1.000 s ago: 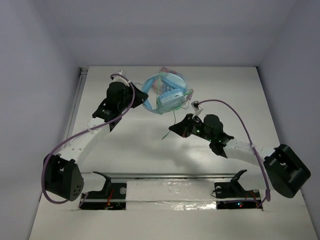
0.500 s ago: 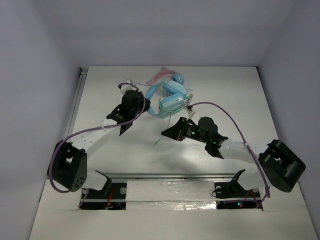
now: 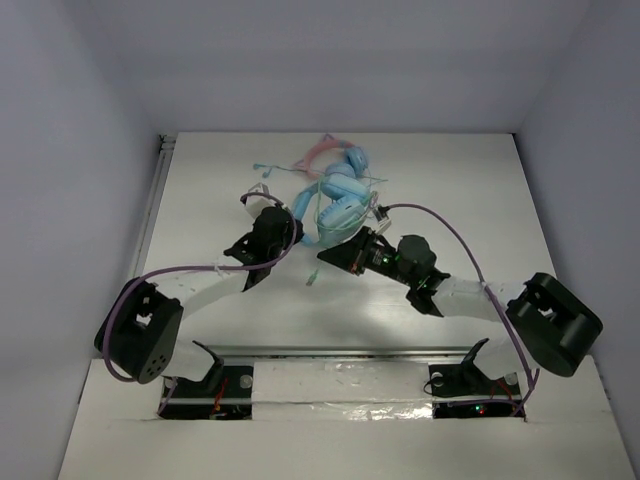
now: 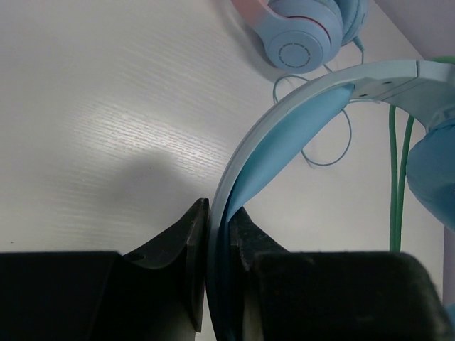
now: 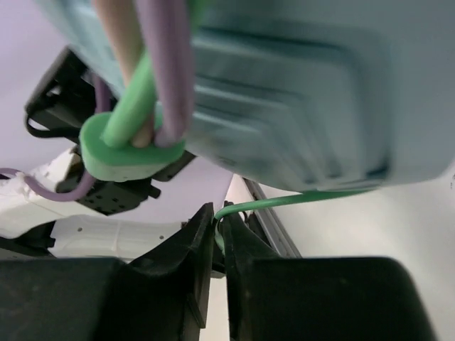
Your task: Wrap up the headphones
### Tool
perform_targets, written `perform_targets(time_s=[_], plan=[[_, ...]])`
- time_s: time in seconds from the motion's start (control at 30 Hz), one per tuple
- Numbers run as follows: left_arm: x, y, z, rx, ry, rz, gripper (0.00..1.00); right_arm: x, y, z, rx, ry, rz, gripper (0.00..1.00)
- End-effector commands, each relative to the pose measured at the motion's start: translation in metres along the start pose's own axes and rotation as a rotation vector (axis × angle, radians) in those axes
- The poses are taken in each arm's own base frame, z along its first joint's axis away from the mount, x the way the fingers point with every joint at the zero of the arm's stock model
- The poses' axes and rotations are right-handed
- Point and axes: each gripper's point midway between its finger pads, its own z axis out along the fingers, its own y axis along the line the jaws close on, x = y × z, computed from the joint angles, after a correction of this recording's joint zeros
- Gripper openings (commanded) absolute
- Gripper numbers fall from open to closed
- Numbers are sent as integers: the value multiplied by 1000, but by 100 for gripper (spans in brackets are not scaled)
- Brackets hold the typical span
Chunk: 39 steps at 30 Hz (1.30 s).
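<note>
Smooth matt plastic headphones, thin rubbery green cable, fine-grained white matt table, black plastic pincers

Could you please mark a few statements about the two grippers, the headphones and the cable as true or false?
1. The left gripper is shut on the headband of the headphones. True.
2. The right gripper is open and holds nothing. False: its fingers pinch the green cable.
3. A smaller pair with a pink headband lies on the table beyond the blue headband. True.
4. The two arms work at opposite ends of the table. False: both grippers meet near the middle, at the headphones.
5. The cable is red. False: it is green.
</note>
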Motion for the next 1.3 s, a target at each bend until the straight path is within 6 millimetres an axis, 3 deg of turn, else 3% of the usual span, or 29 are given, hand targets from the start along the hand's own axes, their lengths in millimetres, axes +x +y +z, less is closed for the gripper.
perform_targets(time_s=[0.0,0.23,0.4,0.67,0.83,1.07,1.13,1.23,1.27], plan=[[-17,-17,-6,61,-89,-59,0,-16,50,7,-162,-77,-8,19],[5,1,-4,24,-53,-34,0,-14,20,8,-116,-117,77,27],[24,2,-7,12,-25,18,0,-13,-4,18,-25,-112,107,28],[51,17,-2,-47,25,102,0,-9,-62,27,193,-129,120,33],[66,29,2,-69,66,122,0,-4,-76,31,211,-118,145,41],[72,38,1,-81,87,148,0,-11,-90,38,297,-133,87,42],[74,39,0,-83,94,153,0,-10,-104,39,359,-125,80,41],[75,41,0,-85,100,160,0,-12,-112,41,406,-127,64,14],[79,40,-2,-81,106,168,0,-12,-116,41,422,-126,56,9]])
